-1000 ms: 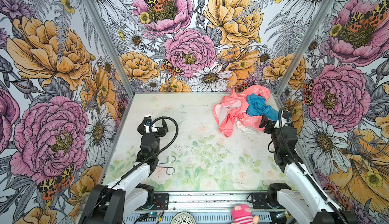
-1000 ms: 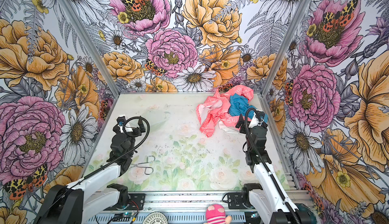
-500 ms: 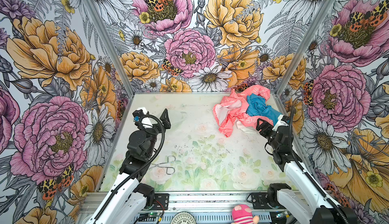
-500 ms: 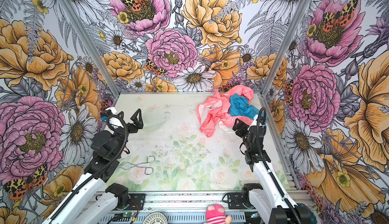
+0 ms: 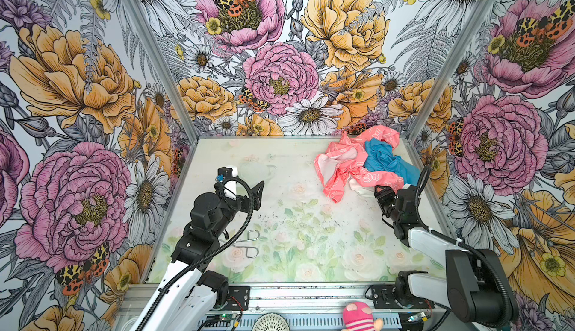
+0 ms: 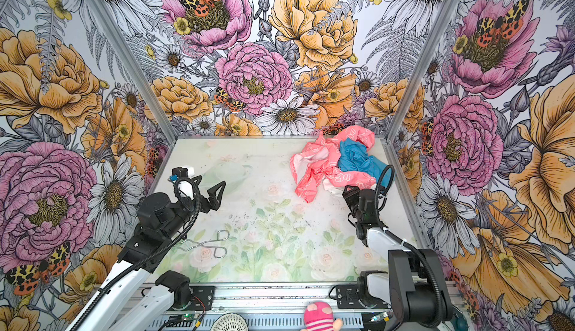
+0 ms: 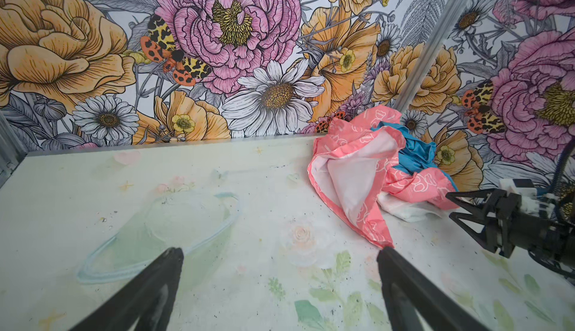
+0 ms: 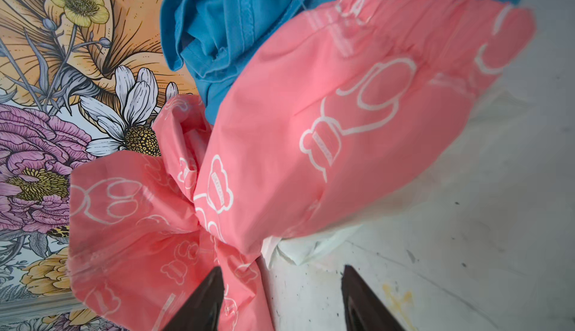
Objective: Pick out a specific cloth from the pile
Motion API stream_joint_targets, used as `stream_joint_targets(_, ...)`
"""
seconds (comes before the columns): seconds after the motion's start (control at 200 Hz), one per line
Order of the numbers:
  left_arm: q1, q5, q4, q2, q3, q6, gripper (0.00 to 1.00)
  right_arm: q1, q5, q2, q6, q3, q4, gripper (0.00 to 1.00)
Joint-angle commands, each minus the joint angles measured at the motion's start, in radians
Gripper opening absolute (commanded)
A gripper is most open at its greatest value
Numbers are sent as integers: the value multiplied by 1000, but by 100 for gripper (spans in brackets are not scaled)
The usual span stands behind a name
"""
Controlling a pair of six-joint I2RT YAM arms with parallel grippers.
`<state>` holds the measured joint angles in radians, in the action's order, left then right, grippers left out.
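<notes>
Currently right jaws half-apart, empty; white cloth (image 8: 298, 251) lies just ahead of their tips, tucked under pink cloth (image 8: 311, 127) in the pile (image 5: 367, 161). Left jaws wide, empty, well apart from pile.

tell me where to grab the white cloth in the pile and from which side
Pinch the white cloth's crumpled corner poking out under the pink printed cloth, coming low along the table from the pile's near side; the rest looks buried.
</notes>
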<state>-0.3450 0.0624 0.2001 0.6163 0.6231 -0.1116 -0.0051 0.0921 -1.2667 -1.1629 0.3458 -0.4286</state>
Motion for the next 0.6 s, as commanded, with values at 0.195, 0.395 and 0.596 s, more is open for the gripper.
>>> stream_joint_targets(0.195, 10, -5, 21, -84, -30, 22, 99, 22, 41, -189, -102, 26, -192, 58)
stream_joint_targets(0.395, 22, -19, 31, -108, -37, 15, 99, 28, 36, -263, -117, 37, -257, 55)
stream_joint_targets(0.596, 22, -35, 43, -125, -41, 17, 99, 30, 21, -313, -122, 61, -275, 55)
